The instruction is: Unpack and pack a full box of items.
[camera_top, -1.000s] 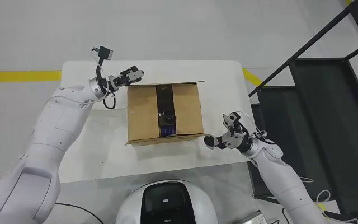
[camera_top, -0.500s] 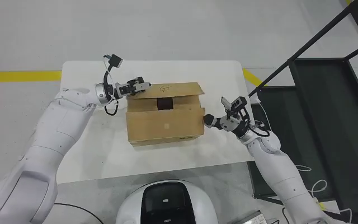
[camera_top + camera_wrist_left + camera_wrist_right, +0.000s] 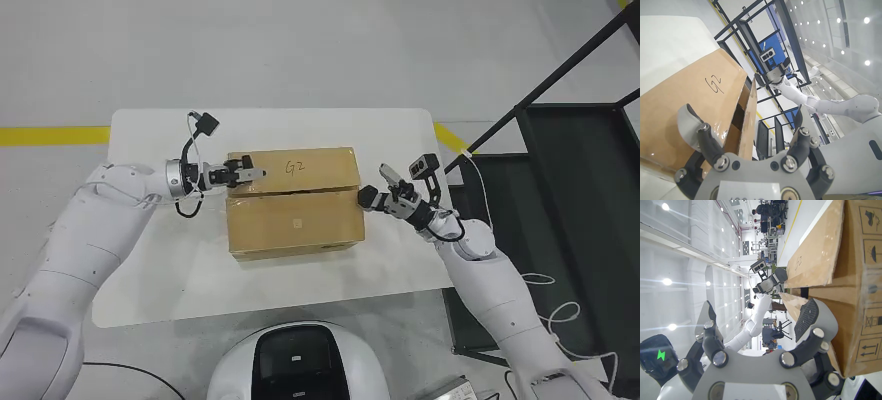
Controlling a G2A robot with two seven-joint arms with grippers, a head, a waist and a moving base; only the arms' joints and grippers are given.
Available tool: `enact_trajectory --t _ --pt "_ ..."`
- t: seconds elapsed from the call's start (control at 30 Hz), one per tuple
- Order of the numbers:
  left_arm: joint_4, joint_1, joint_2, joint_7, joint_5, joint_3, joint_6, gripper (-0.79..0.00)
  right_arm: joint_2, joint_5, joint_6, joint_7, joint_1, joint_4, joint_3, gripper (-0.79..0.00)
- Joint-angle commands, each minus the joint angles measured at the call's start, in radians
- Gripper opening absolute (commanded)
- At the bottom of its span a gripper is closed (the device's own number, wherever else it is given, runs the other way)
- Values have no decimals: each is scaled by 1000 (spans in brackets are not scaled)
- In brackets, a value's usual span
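While box [image 3: 293,215] is set on table [image 3: 160,270], flaps [image 3: 320,168] nearly shut — left claw [image 3: 252,172] and right claw [image 3: 376,186] are held spread at its ends.

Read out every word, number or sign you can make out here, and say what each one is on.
"G2": handwritten in black on the far top flap of the brown cardboard box.
Black handling pictograms (boot, umbrella, arrows) on the box's end wall: symbols, no words.
Green lightning-bolt sign: on the black face screen of the robot's head.
White label on the left wrist mount: cut off, unreadable.
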Motion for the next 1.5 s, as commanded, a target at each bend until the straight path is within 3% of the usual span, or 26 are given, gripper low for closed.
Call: enact_trajectory --t 0.0,0.2,0.6,0.8,1.27,1.47 --pt "-9 2 6 -4 -8 5 4 0 -4 -18 -10 -11 15 1 -14 0" --pt "-28 1 24 -21 -35 20 21 0 -17 -123 -24 -70 66 55 -59 0" --pt "-71 -6 60 -41 -56 53 41 0 -32 -181 17 -118 122 107 -89 0" --pt "-80 14 78 -10 -188 13 11 0 -33 -234 68 -136 135 99 -93 0" --pt "-80 14 78 -10 -188 13 11 0 -33 -281 113 -154 131 63 -87 0" --pt "-138 80 93 94 -167 -42 17 0 -33 -281 113 -154 131 63 -87 0"
